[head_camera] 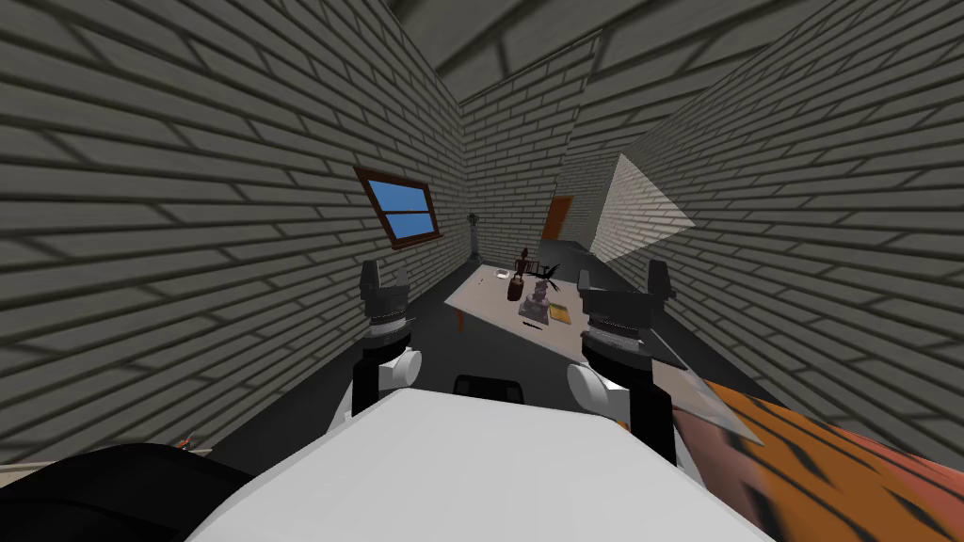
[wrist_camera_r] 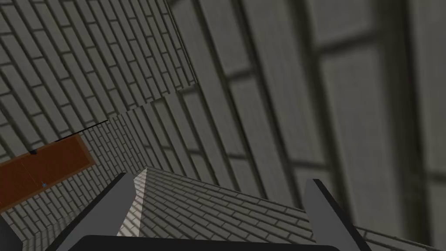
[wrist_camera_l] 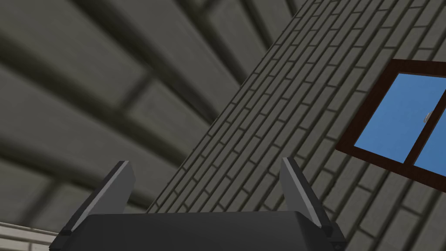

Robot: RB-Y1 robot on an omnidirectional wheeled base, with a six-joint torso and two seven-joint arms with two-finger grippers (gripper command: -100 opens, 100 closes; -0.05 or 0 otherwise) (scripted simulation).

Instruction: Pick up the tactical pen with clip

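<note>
A small, thin dark pen [head_camera: 534, 326] lies near the front edge of a pale table [head_camera: 485, 299] some way ahead of me. Behind it on the table stand a grey figurine [head_camera: 538, 299], a dark brown vase [head_camera: 516, 284] and a flat yellow book [head_camera: 559, 313]. My left gripper [head_camera: 385, 273] is raised in front of my chest, well short of the table, and its fingers [wrist_camera_l: 116, 188] stand open with nothing between them. My right gripper [head_camera: 622, 278] is held up at the same height, fingers [wrist_camera_r: 114, 206] open and empty too.
Grey brick walls close in on both sides of a dark floor leading to the table. An orange, black-striped object [head_camera: 828, 461] lies close at my right. A black rounded object [head_camera: 85, 489] sits low at my left. A brown door [head_camera: 557, 218] is beyond the table.
</note>
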